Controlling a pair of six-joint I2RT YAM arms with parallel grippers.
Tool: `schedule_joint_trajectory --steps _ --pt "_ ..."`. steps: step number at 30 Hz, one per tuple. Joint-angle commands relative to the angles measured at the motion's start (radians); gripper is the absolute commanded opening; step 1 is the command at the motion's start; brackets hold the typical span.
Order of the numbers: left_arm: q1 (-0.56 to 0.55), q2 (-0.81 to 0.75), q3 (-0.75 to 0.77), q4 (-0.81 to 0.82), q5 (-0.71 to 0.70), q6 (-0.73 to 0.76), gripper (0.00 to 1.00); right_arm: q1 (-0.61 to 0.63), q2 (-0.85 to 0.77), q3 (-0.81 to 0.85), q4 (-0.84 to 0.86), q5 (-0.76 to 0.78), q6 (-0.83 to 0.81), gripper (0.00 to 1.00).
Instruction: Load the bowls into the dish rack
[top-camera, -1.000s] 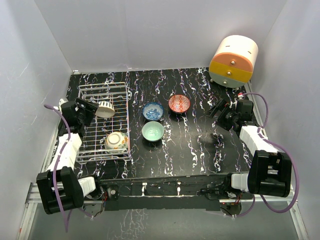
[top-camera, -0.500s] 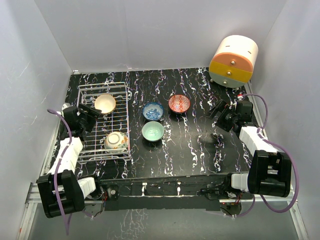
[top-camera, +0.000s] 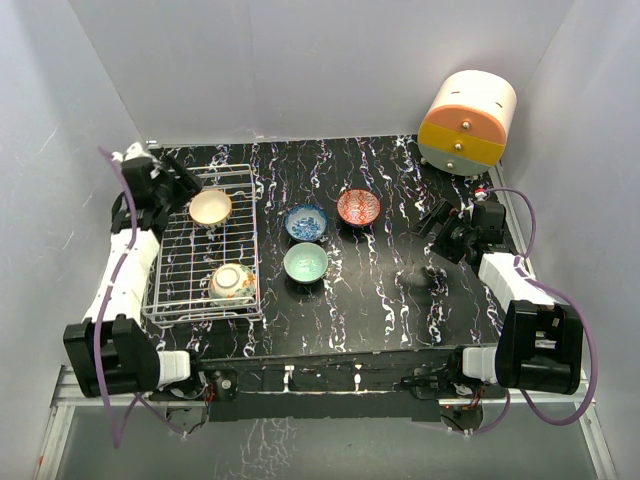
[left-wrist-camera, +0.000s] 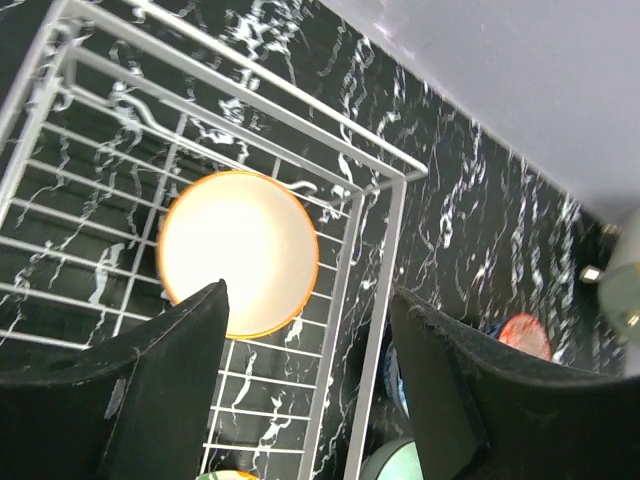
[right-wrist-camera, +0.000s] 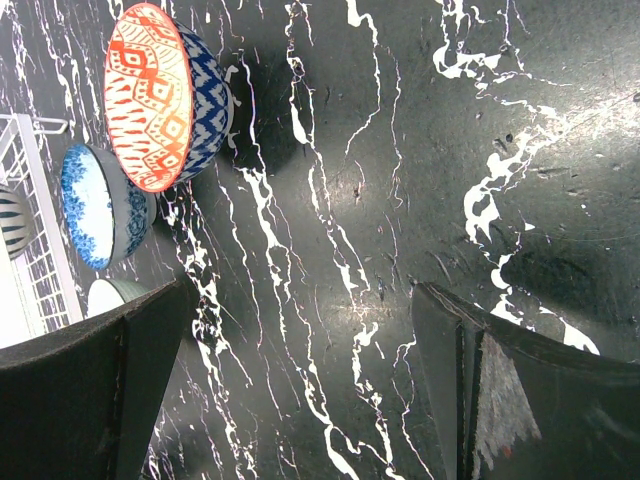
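Note:
The white wire dish rack (top-camera: 175, 280) stands at the left and holds the cream bowl (top-camera: 210, 208) at its far end and the yellow leaf bowl (top-camera: 232, 283) at its near end. The cream bowl also shows in the left wrist view (left-wrist-camera: 238, 253). The blue-patterned bowl (top-camera: 305, 222), red-patterned bowl (top-camera: 358, 207) and mint-green bowl (top-camera: 305, 263) sit on the table right of the rack. My left gripper (top-camera: 183, 183) is open and empty above the rack's far left corner. My right gripper (top-camera: 440, 222) is open and empty, right of the red bowl (right-wrist-camera: 165, 95).
A round orange-and-cream drawer unit (top-camera: 467, 122) stands at the back right. White walls close in the black marbled table (top-camera: 400, 290) on three sides. The rack's rim (left-wrist-camera: 385, 270) is well below my left fingers.
My left gripper has let go of the cream bowl, which now lies in the rack's far end, and has risen and moved back toward the far left corner. The right arm has not moved.

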Motion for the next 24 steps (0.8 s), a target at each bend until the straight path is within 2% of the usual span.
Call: schedule_joint_trajectory --steps 1,7,13,17,22,24 --pt "-0.154 0.097 0.139 -0.153 -0.101 0.261 0.65 -0.006 -0.001 0.027 0.055 -0.014 -0.005 0.98" --pt "-0.301 0.263 0.242 -0.256 -0.144 0.429 0.67 -0.006 0.001 0.023 0.055 -0.016 -0.003 0.98" --pt "-0.385 0.345 0.213 -0.236 -0.363 0.452 0.67 -0.007 -0.001 0.012 0.059 -0.015 -0.008 0.98" --pt "-0.396 0.342 0.182 -0.187 -0.469 0.456 0.66 -0.006 0.0 0.005 0.065 -0.016 -0.008 0.98" --pt "-0.396 0.362 0.165 -0.139 -0.536 0.473 0.56 -0.006 0.009 0.0 0.075 -0.023 -0.001 0.98" --pt "-0.397 0.38 0.156 -0.12 -0.534 0.478 0.49 -0.005 0.01 -0.001 0.077 -0.026 -0.001 0.98"
